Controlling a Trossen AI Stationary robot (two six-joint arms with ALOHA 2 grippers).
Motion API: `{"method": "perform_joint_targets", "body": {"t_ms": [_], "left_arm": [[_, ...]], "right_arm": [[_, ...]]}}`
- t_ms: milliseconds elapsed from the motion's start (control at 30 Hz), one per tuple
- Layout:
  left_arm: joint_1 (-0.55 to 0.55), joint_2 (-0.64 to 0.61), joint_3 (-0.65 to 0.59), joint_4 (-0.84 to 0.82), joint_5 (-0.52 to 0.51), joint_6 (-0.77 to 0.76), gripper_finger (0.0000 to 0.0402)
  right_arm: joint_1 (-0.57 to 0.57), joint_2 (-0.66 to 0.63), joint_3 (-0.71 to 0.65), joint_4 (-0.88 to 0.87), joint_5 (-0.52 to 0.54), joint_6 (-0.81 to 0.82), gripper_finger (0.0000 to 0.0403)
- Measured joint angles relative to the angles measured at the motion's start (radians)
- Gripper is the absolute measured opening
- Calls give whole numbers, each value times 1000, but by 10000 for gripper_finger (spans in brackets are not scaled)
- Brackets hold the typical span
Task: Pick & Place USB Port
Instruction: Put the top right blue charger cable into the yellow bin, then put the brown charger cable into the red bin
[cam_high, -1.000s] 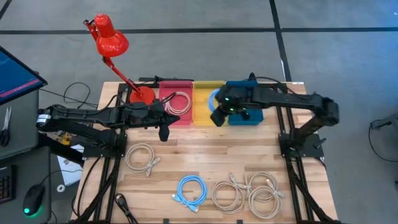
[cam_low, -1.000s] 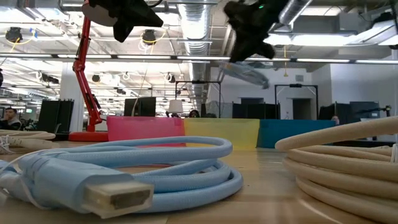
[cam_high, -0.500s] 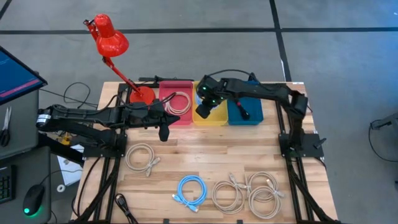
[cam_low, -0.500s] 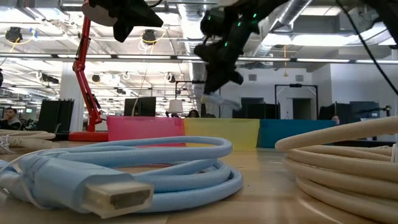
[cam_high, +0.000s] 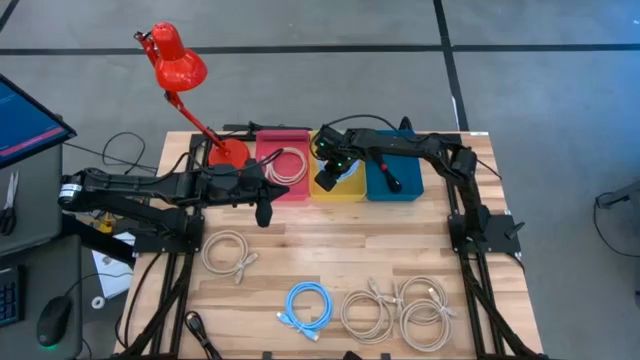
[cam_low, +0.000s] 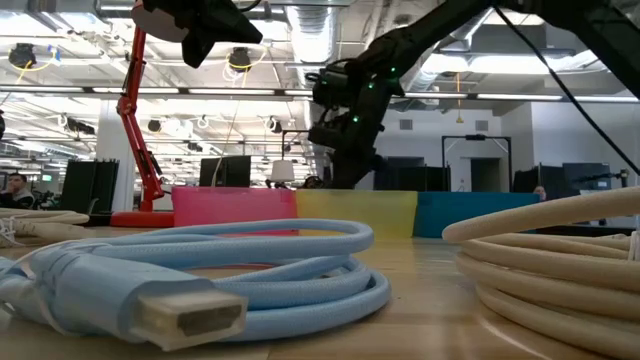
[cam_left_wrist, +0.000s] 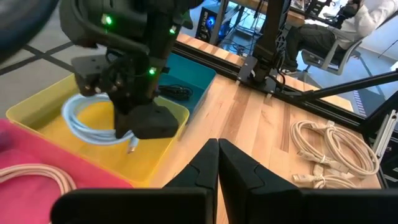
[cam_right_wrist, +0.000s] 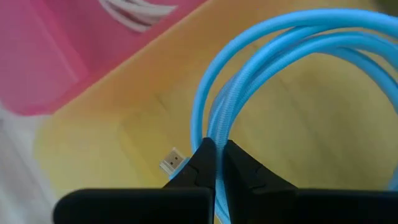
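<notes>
A light blue coiled cable (cam_high: 349, 163) lies in the yellow bin (cam_high: 338, 192), also seen as a coil (cam_left_wrist: 84, 121) in the left wrist view and close up as a loop (cam_right_wrist: 261, 68) in the right wrist view. My right gripper (cam_high: 326, 178) reaches down into that bin (cam_left_wrist: 37, 106) and is shut on the cable. My left gripper (cam_high: 264, 212) hangs shut and empty above the table, just in front of the pink bin (cam_high: 283, 165); its fingers meet (cam_left_wrist: 217, 152) in its wrist view. My right gripper (cam_right_wrist: 216, 154) pinches a strand of the blue coil (cam_right_wrist: 210, 130) between its two fingers, coming from above and pointing down into the yellow bin. The coil spreads on the bin's floor, and its silver connector (cam_right_wrist: 173, 162) lies beside the fingertips.
The pink bin holds a beige cable (cam_high: 288, 163); the blue bin (cam_high: 395, 190) holds a black item. A red lamp (cam_high: 180, 68) stands at the far left. A beige cable (cam_high: 228, 250), a blue cable (cam_high: 308, 305) and beige coils (cam_high: 400, 310) lie near the table's near edge.
My right gripper has carried the hanging blue cable toward the table's left, from over the seam between the blue and yellow bins, and has come down into the yellow bin. The cable now lies on the bin's floor.
</notes>
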Motion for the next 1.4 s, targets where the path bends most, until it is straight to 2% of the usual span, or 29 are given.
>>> {"method": "perform_joint_targets", "body": {"t_ms": [300, 600, 733, 1033, 1400], "left_arm": [[0, 0, 0, 0, 0, 0, 10], [0, 0, 0, 0, 0, 0, 10], [0, 0, 0, 0, 0, 0, 10], [0, 0, 0, 0, 0, 0, 10], [0, 0, 0, 0, 0, 0, 10]], "right_arm": [[3, 12, 2, 46, 0, -8, 2], [10, 12, 2, 43, 0, -8, 61], [9, 1, 2, 31, -6, -8, 69], [29, -200, 2, -90, -203, -18, 64], [147, -488, 2, -339, -208, -94, 64]]}}
